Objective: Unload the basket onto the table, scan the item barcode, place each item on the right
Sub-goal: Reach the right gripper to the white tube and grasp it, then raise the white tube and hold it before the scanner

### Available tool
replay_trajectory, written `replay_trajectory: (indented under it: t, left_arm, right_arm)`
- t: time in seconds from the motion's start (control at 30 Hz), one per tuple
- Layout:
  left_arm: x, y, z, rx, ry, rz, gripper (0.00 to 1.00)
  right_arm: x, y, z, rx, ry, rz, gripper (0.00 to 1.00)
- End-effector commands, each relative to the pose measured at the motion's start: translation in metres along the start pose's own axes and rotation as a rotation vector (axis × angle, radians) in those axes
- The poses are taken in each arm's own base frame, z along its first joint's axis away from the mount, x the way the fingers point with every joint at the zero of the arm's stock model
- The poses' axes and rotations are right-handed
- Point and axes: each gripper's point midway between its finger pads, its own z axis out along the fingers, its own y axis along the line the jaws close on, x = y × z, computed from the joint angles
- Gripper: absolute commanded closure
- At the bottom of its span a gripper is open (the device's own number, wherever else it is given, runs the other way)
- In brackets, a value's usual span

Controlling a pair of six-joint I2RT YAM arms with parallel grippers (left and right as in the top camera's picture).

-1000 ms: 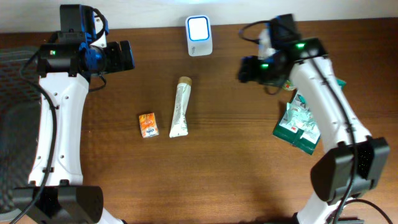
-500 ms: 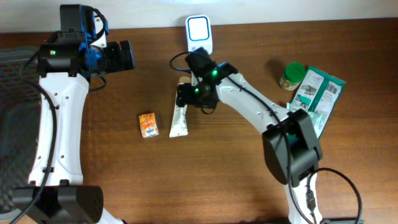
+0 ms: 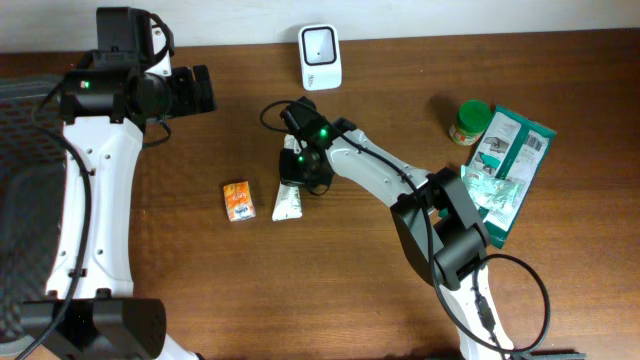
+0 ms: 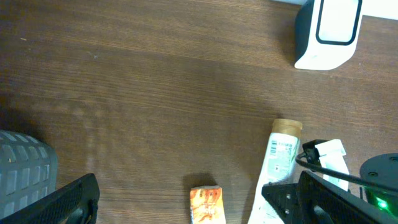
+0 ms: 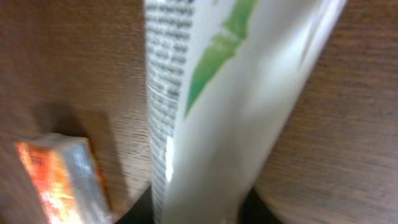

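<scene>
While right arm hides tube's upper half overhead, I count: one white tube (image 3: 288,203), one orange packet (image 3: 237,200), one scanner (image 3: 320,45), one green-lidded jar (image 3: 467,122), two green pouches (image 3: 518,142). Tube lies mid-table, just right of packet; green leaf print, fine black text, blurred in wrist view. Right gripper (image 3: 302,168) closing on tube. Left gripper (image 3: 208,90) jaws wide apart.

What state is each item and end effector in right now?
tube: lying flat, capped
scanner: upright
orange packet: lying flat, untouched
jar: upright, lid on
green pouches: lying flat, overlapping
left end effector: open, empty
right end effector: closing on the tube
</scene>
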Motion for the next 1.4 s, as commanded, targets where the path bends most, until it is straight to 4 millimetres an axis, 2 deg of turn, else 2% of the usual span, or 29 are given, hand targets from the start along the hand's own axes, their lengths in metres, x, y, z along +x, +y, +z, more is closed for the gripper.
replay_trajectory:
  t: [0.0,0.1,0.23,0.33,0.47,0.77,0.9,1.0,1.2,1.3,1.37]
  left_arm:
    - [-0.001,0.001,0.000,-0.003,-0.003,0.005,0.01]
    - [-0.001,0.001,0.000,-0.003,-0.003,0.005,0.01]
    - [-0.001,0.001,0.000,-0.003,-0.004,0.005,0.01]
    - [-0.001,0.001,0.000,-0.003,-0.004,0.005,0.01]
    - [-0.001,0.001,0.000,-0.003,-0.003,0.005,0.01]
    - [-0.001,0.001,0.000,-0.003,-0.004,0.005,0.01]
    - [-0.001,0.001,0.000,-0.003,-0.004,0.005,0.01]
    - [-0.001,0.001,0.000,-0.003,-0.004,0.005,0.01]
    - [-0.001,0.001,0.000,-0.003,-0.003,0.005,0.01]
    - [-0.001,0.001,0.000,-0.003,-0.004,0.005,0.01]
    - [-0.001,0.001,0.000,-0.003,-0.003,0.005,0.01]
  right_arm:
    - [0.001,-0.013,0.005,0.020,0.023,0.008,0.87]
    - [0.001,-0.002,-0.008,-0.075,0.051,-0.094,0.96]
    - [-0.006,0.018,-0.042,-0.232,0.039,-0.284,0.96]
    - [-0.004,0.039,-0.086,-0.404,0.020,-0.443,0.96]
    - [0.003,0.056,-0.156,-0.610,-0.028,-0.577,0.96]
    - [0.009,0.053,-0.266,-0.690,-0.173,-0.617,0.96]
    - [0.012,0.051,-0.300,-0.719,-0.233,-0.629,0.96]
    - [0.015,0.053,-0.310,-0.722,-0.248,-0.638,0.96]
    - [0.010,0.048,-0.306,-0.677,-0.263,-0.636,0.96]
    - [-0.016,0.020,-0.282,-0.437,-0.315,-0.604,0.96]
    - [-0.048,-0.003,-0.260,-0.188,-0.389,-0.600,0.96]
